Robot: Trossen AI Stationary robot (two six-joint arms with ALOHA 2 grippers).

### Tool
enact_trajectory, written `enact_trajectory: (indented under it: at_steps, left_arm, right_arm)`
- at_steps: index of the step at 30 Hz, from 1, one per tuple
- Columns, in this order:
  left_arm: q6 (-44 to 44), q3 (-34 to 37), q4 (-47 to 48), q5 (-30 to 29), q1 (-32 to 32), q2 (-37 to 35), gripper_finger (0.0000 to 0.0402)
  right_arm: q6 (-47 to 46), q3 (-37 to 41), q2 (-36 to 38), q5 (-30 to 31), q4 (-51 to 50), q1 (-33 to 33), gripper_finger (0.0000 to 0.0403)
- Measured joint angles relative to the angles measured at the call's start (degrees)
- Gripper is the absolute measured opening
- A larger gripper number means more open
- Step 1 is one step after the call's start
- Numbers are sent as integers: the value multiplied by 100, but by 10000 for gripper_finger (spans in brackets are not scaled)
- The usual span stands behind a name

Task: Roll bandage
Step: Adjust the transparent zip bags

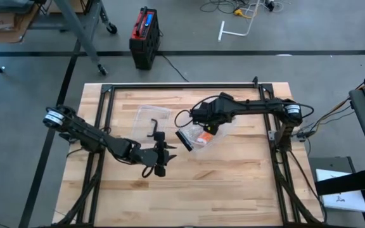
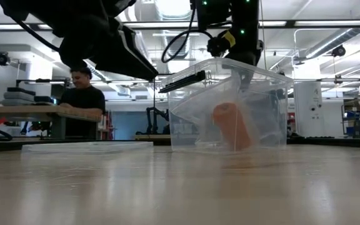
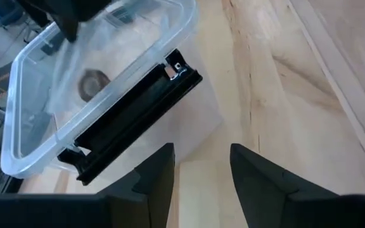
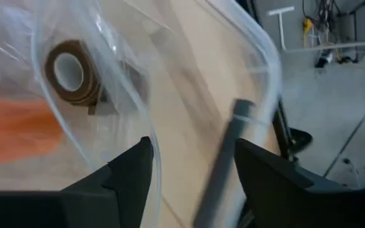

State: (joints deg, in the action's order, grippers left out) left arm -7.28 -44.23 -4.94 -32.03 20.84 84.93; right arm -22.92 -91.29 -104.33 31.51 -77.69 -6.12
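1. While my right gripper (image 1: 203, 130) hangs at the centre of the high view, over the clear box (image 1: 198, 134), its jaws stand apart inside the box's opening, holding nothing.
2. My left gripper (image 1: 163, 155), lower left of the box, has its jaws parted and empty.
3. Inside the box lie the rolled bandage (image 4: 73, 73) and an orange cloth (image 2: 233, 125).
4. The box's black latch (image 3: 132, 120) faces my left fingers (image 3: 154, 177).

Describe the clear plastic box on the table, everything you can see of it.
The clear plastic box is a see-through bin with rounded corners and a black latch handle along one short side. It sits lidless near the table's middle, and appears upright, its bottom level. Inside are an orange bandage and a brown tape roll. The right gripper is inside its opening, the fingers apart. The left gripper hovers near the latch side, not touching.
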Motion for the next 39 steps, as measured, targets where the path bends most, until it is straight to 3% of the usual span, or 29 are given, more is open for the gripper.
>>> enact_trajectory:
  at_steps: [9,16,23,26,31,39]
  left_arm:
    - [169,0,156,4,18,-2,149]
    - [209,2,256,7,40,-7,136]
    - [180,2,200,7,31,-9,133]
    - [127,2,134,4,11,-9,135]
    - [119,4,137,-11,11,-9,131]
    - [91,7,165,-24,11,-55,123]
  right_arm:
    - [157,110,541,-30,-435,-668,139]
    - [61,622,1302,-63,-443,-1286,96]
    - [427,802,2134,-1329,885,-919,87]
    - [572,809,2217,-1904,1584,-384,108]
    - [558,820,1806,-1971,2321,457,182]
    - [22,748,761,-2314,2326,520,298]
